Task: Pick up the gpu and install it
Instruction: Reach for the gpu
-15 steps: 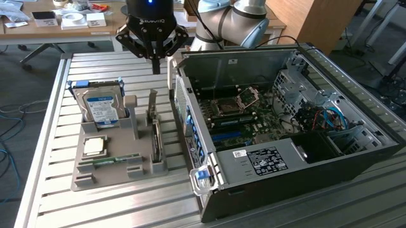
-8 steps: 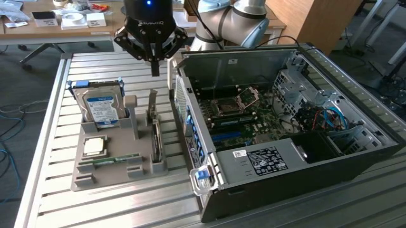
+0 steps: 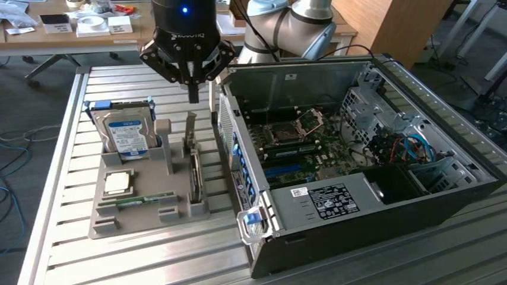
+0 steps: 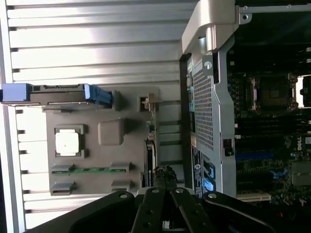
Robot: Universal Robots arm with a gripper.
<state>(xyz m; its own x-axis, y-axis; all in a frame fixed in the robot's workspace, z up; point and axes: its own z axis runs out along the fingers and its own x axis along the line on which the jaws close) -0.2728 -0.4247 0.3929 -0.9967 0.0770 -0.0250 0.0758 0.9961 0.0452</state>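
While it hung above the slatted grey metal desk (image 3: 119,89), the black two-fingered tool (image 3: 192,90) had its fingers clenched together to a single point and gripped nothing. Just below that point, and apart from it, stood the gpu (image 3: 195,172), a thin flat dark card with a silver metal end bracket. It was set upright on its long edge, with the bracket end nearest the tool. Its lower edge seemed to sit in a slot of the moulded grey plastic holder (image 3: 139,222), though the angle made that hard to confirm.

The same holder carried a silver hard drive with a blue label (image 3: 127,135), standing on edge toward the exterior view's left of the card. Nearer the camera, a square silver processor chip (image 3: 117,183) lay flat, and just in front of it lay a slim green RAM stick (image 3: 146,199).

Close beside the holder, on the exterior view's right, sat the open black desktop computer case (image 3: 443,196). Its side panel was off and its green motherboard (image 3: 317,154) was exposed. The card stood outside the case, near its perforated rear wall.
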